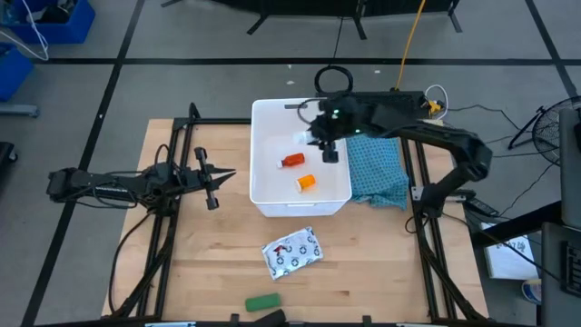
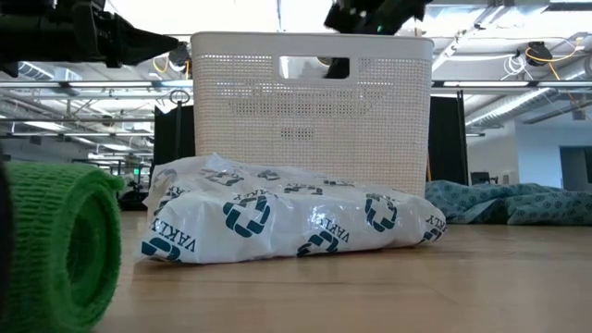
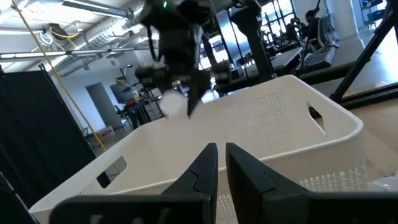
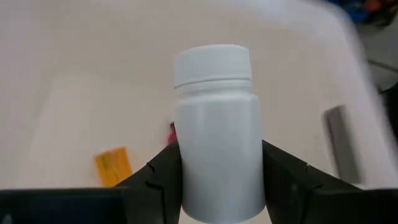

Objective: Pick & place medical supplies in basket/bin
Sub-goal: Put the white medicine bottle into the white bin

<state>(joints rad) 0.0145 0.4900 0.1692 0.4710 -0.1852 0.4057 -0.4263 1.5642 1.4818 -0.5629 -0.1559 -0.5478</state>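
My right gripper (image 4: 219, 155) hangs over the white bin (image 1: 269, 195) and is shut on a white bottle (image 4: 214, 112). A red bottle (image 1: 291, 161) and an orange bottle (image 1: 307, 182) lie on the bin's floor. The white printed pouch (image 1: 292, 252) lies flat on the table in front of the bin, and the green bandage roll and a dark block (image 1: 275, 317) sit at the near edge. My left gripper (image 1: 213, 186) waits shut, left of the bin, above the table. My right gripper pinches the white bottle's body (image 4: 217, 180) between its two fingers (image 4: 163, 171), below the cap. The cap (image 4: 212, 64) points away from the wrist. The bottle is lifted clear, above the inside of the bin.
A teal cloth (image 1: 377, 173) lies crumpled on the table against the bin's right side. The bin's tall walls (image 2: 310, 102) have a handle slot (image 2: 314, 67). Bare wooden table shows to the left of and in front of the pouch.
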